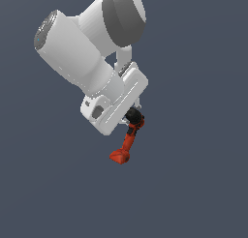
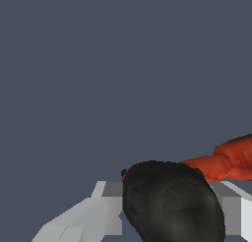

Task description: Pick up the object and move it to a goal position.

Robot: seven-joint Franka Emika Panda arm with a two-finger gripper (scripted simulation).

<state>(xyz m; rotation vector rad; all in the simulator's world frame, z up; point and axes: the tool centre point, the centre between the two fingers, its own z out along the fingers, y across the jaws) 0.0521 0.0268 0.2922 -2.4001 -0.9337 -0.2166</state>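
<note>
The claw (image 1: 134,114) was clamped on the drill (image 1: 127,139) near its black end, handle dangling. I'd have carried it slowly, no wrist twisting, so it couldn't slip.

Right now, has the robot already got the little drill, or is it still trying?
The grab looks done: the gripper is shut on the drill, holding its black top end, and the red base hangs free below the hand. In hand now is carrying it. Left is reaching the goal position; no goal marker shows in either view, so I cannot tell how close it is.
</note>
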